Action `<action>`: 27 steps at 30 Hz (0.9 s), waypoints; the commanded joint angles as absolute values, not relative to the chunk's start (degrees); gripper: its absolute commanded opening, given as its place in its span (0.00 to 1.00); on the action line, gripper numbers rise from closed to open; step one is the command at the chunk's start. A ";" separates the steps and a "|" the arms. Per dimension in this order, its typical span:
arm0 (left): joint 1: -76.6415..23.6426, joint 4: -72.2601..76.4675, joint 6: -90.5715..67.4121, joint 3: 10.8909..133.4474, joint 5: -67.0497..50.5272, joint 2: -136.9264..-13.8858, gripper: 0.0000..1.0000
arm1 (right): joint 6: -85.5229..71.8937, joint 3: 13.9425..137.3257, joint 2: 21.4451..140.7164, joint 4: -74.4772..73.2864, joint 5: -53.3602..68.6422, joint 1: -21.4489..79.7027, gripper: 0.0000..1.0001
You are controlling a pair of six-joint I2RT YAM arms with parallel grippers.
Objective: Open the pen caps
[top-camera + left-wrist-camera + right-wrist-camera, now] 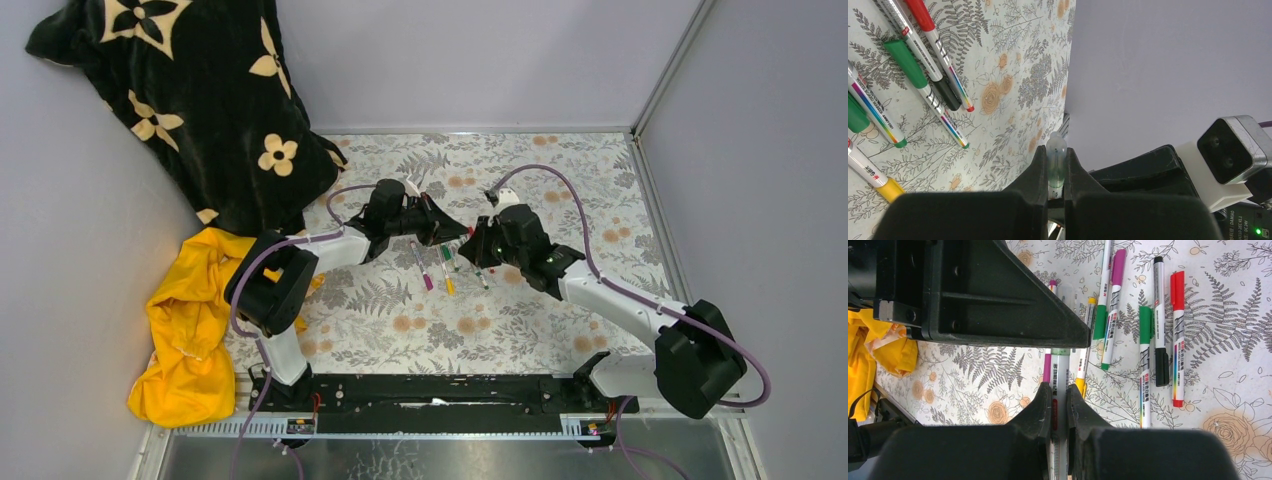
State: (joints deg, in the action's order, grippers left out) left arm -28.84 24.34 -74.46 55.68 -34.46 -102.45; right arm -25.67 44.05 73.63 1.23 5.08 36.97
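Pen [1060, 369] held by both: left tool [1056, 162] grips its cap [1056, 147], right tool [1059, 391] its barrel

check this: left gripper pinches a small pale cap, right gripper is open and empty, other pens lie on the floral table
Not quite: the right gripper is not open and empty. The right wrist view shows it shut on a pen by its pale barrel. The rest holds: the left gripper pinches a small pale cap and other pens lie on the floral table.

The left end effector [1075, 335] hides part of the clamped pen [1060, 382], its near end cut off below.
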 commanded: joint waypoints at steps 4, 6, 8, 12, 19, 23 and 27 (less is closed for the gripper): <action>-15.10 23.51 -70.69 56.47 -7.06 -103.44 0.00 | -25.50 40.75 67.68 -17.72 8.47 40.73 0.00; -15.12 23.08 -69.97 57.02 -6.91 -103.39 0.00 | -25.86 40.61 67.75 -17.95 7.94 41.60 0.00; -15.12 22.77 -69.47 57.42 -6.73 -103.34 0.00 | -26.10 40.65 67.99 -18.54 7.15 42.70 0.00; -14.82 22.21 -68.30 58.01 -6.32 -103.26 0.00 | -27.24 40.45 67.19 -19.82 4.34 45.08 0.00; -13.49 21.76 -67.04 58.53 -6.68 -103.89 0.00 | -29.33 40.05 64.28 -22.87 1.10 47.82 0.00; -13.09 22.07 -66.69 59.01 -7.83 -104.57 0.00 | -30.30 39.98 63.28 -23.28 -0.77 48.74 0.00; -13.05 20.64 -64.83 59.39 -8.16 -104.29 0.00 | -29.59 42.88 64.24 -25.24 -6.09 48.77 0.00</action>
State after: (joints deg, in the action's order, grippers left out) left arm -11.99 21.34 -68.14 57.65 -10.04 -103.81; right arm -29.10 39.33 64.73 -22.11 -0.89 48.31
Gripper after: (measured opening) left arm 0.091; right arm 0.115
